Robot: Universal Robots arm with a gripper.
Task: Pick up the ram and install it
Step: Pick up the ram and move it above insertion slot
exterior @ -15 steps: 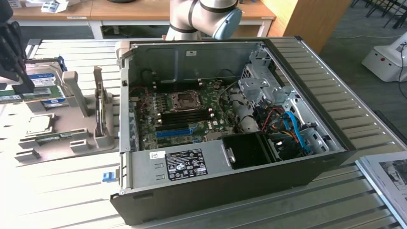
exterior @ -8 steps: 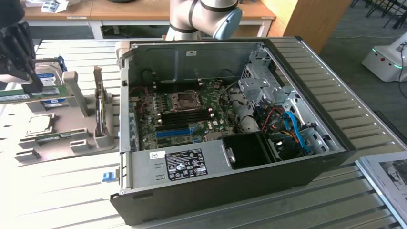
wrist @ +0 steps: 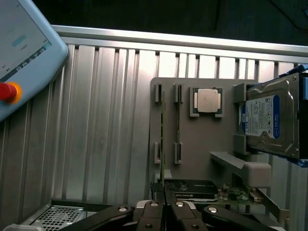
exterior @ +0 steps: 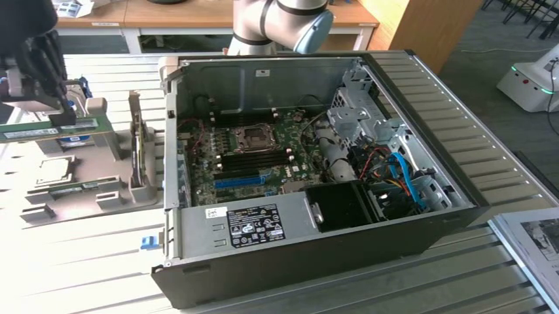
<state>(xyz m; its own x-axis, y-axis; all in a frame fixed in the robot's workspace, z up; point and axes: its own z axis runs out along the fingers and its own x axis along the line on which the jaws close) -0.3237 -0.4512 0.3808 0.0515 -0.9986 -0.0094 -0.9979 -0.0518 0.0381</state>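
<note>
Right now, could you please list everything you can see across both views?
ram: one, green, gripped above the grey holder
spare ram stick: one, green, lying in the holder
holder: one, grey, on the table at the exterior view's left
processor chip: one, silver, in the holder
hard drive: one, silver with blue-white label, upright in the holder
expansion card: one, black, standing in the holder
computer case: one, black, open, centre
motherboard: one, green, inside the case
table: one, pale slatted metal, under everything
teach pendant: one, pale grey, red button
robot arm: one, grey and blue, behind the case
end effector: one, black, shut on the ram
</note>
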